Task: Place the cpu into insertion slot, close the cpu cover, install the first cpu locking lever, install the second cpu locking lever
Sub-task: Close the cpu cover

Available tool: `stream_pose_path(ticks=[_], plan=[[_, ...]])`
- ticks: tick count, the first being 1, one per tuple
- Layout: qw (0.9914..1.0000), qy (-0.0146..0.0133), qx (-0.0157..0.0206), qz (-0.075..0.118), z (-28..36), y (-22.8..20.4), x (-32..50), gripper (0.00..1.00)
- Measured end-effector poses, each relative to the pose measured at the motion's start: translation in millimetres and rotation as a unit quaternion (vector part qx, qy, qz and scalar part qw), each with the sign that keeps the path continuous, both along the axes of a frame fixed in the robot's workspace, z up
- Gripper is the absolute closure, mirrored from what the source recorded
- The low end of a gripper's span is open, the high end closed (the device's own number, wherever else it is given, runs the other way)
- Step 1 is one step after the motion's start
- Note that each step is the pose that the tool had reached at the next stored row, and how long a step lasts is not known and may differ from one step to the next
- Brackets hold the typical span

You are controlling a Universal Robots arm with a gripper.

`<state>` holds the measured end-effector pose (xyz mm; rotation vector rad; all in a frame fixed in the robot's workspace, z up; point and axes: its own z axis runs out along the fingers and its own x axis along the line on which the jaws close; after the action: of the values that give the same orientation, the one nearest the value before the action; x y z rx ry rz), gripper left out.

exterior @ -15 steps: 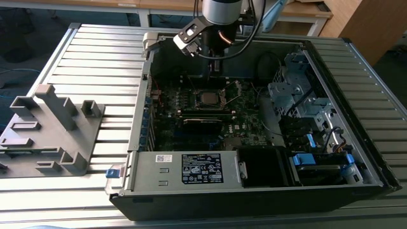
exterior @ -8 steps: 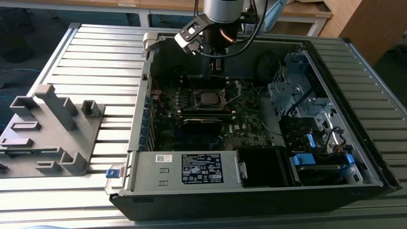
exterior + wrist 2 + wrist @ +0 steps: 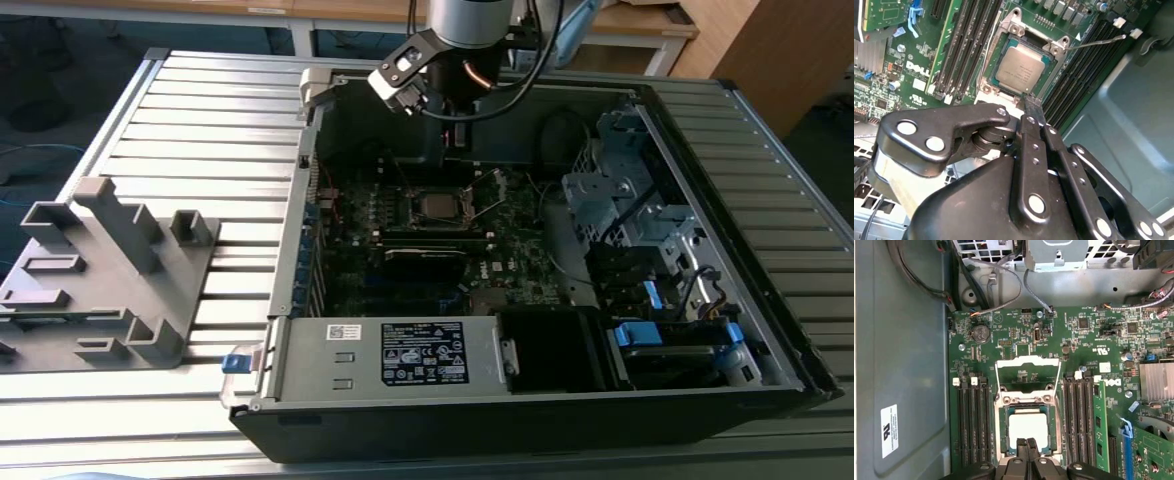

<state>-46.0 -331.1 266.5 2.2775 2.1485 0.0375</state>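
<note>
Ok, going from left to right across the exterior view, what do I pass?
In order: grey moulded fixture → blue tab → cpu → silver drive cage → wooden cabinet.

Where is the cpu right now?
In the first wrist view the cpu lies in its socket between two banks of memory slots, the open cpu cover beside it and the hand at its edge.
</note>
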Motion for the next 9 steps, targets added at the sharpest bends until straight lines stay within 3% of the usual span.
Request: stream_pose_path(ticks=[7,9], plan=[[1.0,0.0,0.0,0.0,-0.2,-0.1,13.4,0.89],[1.0,0.0,0.0,0.0,-0.2,-0.1,13.9,0.89]])
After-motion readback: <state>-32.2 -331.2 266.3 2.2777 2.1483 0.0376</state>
